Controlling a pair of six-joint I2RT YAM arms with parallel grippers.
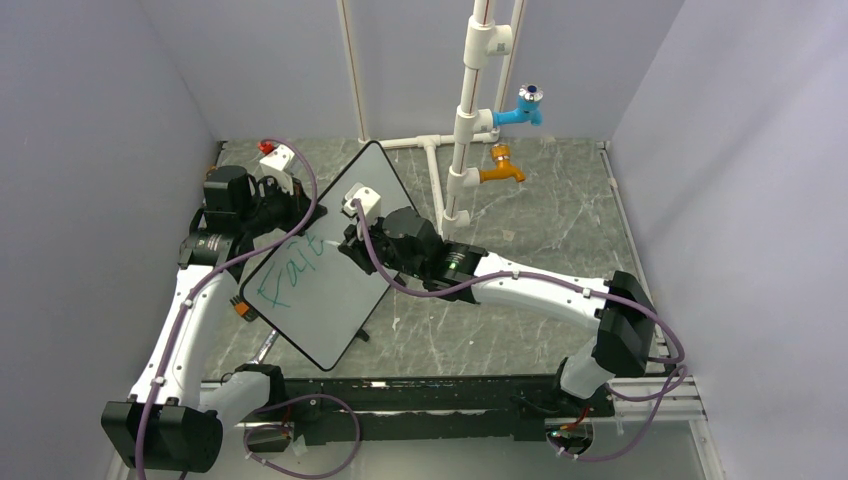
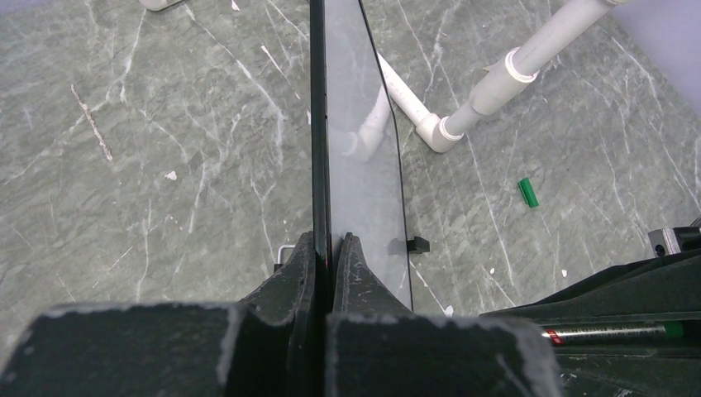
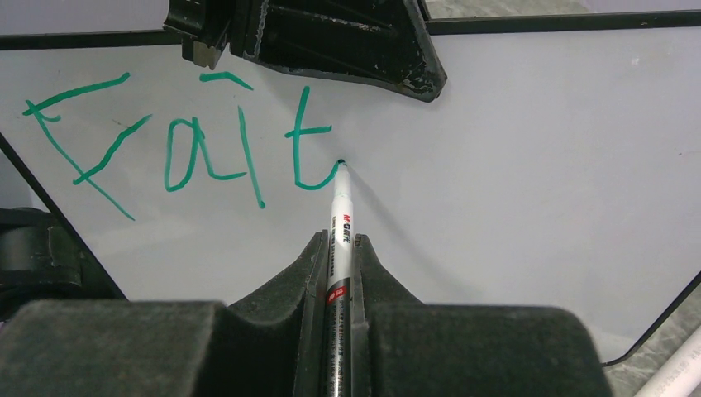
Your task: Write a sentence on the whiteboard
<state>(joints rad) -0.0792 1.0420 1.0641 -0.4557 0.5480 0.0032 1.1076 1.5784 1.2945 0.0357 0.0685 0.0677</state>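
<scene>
The whiteboard point(image 1: 335, 315) is held tilted above the table, and my left gripper point(image 2: 331, 240) is shut on its black-rimmed edge point(image 2: 318, 124). Green handwriting, the start of the sentence point(image 3: 182, 141), reads "Fait" on the board's left half. In the top view it shows at the sentence point(image 1: 292, 270). My right gripper point(image 3: 339, 241) is shut on a white marker point(image 3: 340, 207). The marker's tip touches the whiteboard point(image 3: 537, 165) at the end of the "t". The left gripper's fingers point(image 3: 347, 45) clamp the board's top edge in the right wrist view.
A white pipe stand point(image 1: 465, 120) with a blue tap point(image 1: 522, 110) and an orange tap point(image 1: 500, 172) rises behind the board. A green marker cap point(image 2: 527, 192) lies on the marbled table near the pipe base point(image 2: 438, 128). Grey walls enclose the table.
</scene>
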